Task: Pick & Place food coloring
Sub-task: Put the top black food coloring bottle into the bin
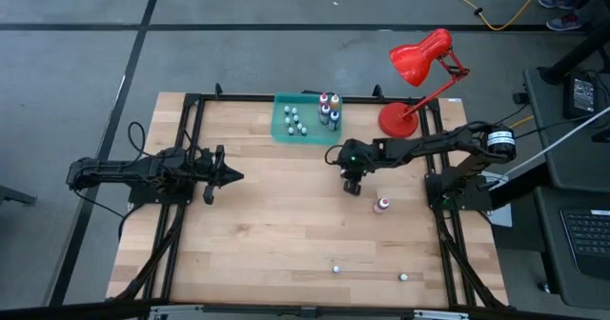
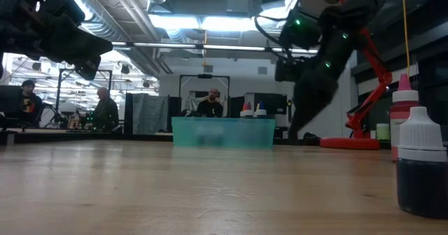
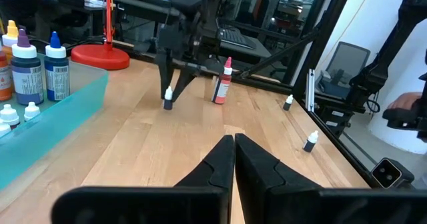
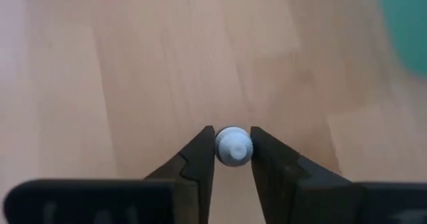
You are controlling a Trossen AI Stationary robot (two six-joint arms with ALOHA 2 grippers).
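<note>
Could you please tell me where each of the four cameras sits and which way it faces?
High: overhead, straight down; both arms, teal tray.
Low: table height, level across; right arm above.
Left wrist: forward past shut left pincer.
Right wrist: downward; right pincer around small bottle.
Shared: left wrist also shows that bottle.

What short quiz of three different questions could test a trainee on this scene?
1. True or false: the right end effector has its fingers around a small bottle.
2. Where do most bottles stand? A) in the teal tray B) under the lamp C) off the table
3. Fill in: the left end effector is ____.

Key: 1 true; 2 A; 3 shut
</note>
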